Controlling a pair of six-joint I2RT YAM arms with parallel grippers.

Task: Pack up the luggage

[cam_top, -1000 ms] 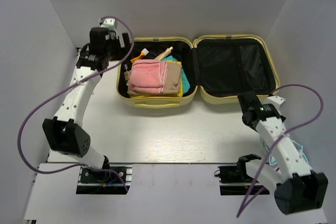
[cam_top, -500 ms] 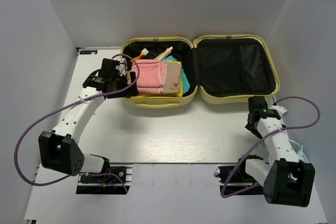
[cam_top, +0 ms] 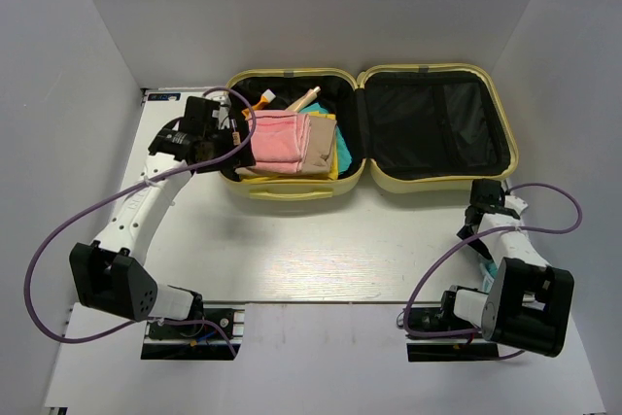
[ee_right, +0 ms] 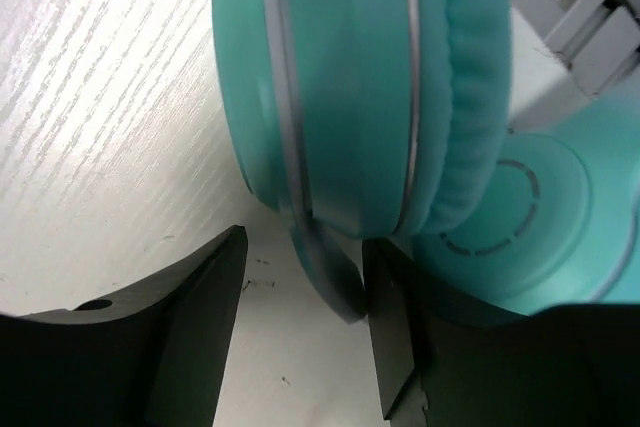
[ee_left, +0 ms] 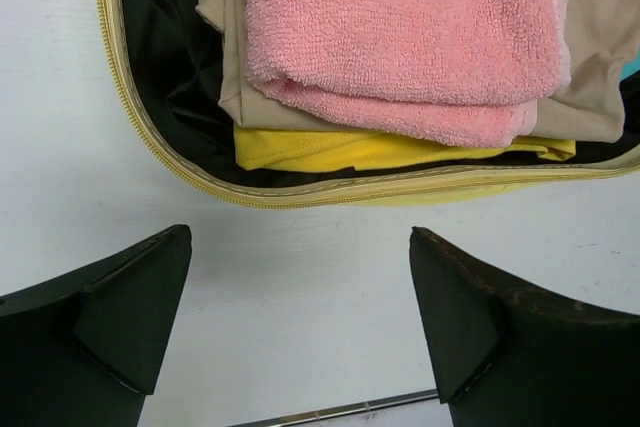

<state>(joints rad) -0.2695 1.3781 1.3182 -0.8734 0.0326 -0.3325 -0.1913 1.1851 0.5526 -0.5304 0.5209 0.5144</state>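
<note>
white tabletop between grey walls, with suitcase (cam_top: 292, 191) lying open at the far side, pink towel (cam_top: 272, 138) stacked in its left half, only black lining in its right. left gripper (ee_left: 300, 247) spread wide just off the suitcase's near left rim; right gripper (ee_right: 305, 247) near its right corner, straddling teal headphones (ee_right: 350, 97), grip impossible to confirm. probably stiff, light and slick-shelled, so best taken at the zipper rim of the lining-only half.

Wide-open left hand (ee_left: 300, 242), partly open right hand (ee_right: 305, 242)
</note>
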